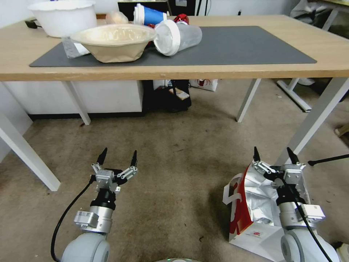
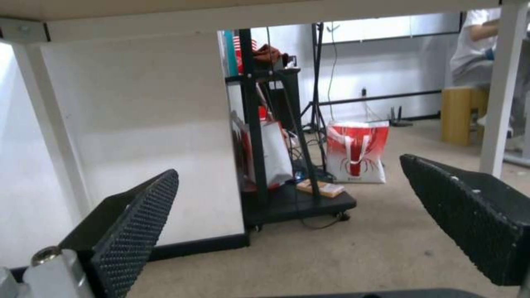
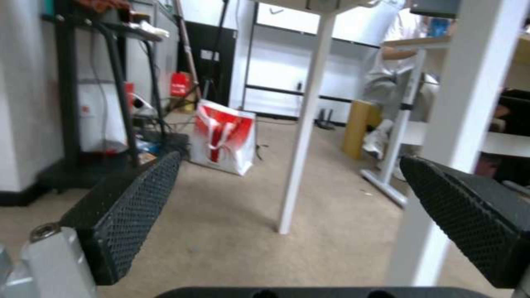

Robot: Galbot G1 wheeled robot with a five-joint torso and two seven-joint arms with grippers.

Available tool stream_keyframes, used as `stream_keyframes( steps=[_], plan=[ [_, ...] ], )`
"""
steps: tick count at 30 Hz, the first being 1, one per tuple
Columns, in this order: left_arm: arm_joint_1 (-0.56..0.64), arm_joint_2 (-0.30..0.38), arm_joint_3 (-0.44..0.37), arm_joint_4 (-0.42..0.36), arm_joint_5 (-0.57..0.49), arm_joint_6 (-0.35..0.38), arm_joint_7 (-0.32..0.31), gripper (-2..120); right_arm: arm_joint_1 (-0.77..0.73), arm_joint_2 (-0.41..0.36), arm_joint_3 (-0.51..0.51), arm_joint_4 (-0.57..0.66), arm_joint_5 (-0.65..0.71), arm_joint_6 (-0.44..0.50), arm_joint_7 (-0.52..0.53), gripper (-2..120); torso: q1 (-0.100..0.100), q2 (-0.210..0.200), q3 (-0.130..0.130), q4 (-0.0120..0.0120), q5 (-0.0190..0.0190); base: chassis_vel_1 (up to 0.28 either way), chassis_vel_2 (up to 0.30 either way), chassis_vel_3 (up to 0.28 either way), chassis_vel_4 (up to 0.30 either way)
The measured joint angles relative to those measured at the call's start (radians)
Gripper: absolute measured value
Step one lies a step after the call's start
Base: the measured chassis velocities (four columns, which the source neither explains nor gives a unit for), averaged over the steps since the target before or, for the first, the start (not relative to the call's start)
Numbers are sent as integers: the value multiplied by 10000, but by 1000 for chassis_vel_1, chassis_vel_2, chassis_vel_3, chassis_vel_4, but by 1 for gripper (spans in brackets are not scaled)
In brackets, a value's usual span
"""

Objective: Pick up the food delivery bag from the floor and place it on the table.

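Head view: food delivery bag (image 1: pixel 251 211) stands on the floor (image 1: pixel 174 174) at about 5 o'clock, foil lining exposed, in front of the table (image 1: pixel 232 71). Right gripper (image 1: pixel 273 155) hovers over the bag's far edge, jaws spread, holding nothing. Left gripper (image 1: pixel 118 157) at 7 o'clock hangs above bare carpet, jaws likewise spread, well apart from the bag.

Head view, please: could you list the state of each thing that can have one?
Food delivery bag: upright on the floor, mouth open, foil lining showing.
Left gripper: jaws open, empty, above the carpet.
Right gripper: jaws open, empty, over the bag.
Clear lidded cup: lying on its side on the table.
Beige bowl: upright.
White bowl: upright.
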Motion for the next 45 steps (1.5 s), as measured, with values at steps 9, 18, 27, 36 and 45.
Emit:
stream_keyframes(
  steps=[9,18,27,36,45],
  plan=[
    [-36,153,10,122,-166,286,-426,100,107,-60,1304,-639,-496,427,-276,100,3,19,0,1,2,0,0,0,0],
    [-317,165,69,508,-167,422,-568,100,567,-380,2600,-1508,-317,736,-1172,100,5,28,0,0,2,0,0,0,0],
    [-395,173,98,637,-165,500,-595,100,823,-805,3358,-2254,-286,760,-1567,100,6,34,0,0,1,0,0,0,0],
    [-381,126,104,662,-148,488,-602,100,1084,-1143,3498,-3246,-477,826,-1447,100,6,37,0,0,1,0,0,0,0],
    [-283,63,95,611,-92,439,-605,100,1290,-1418,3321,-4319,89,471,-1519,100,6,39,0,1,1,0,0,0,0]
  ],
)
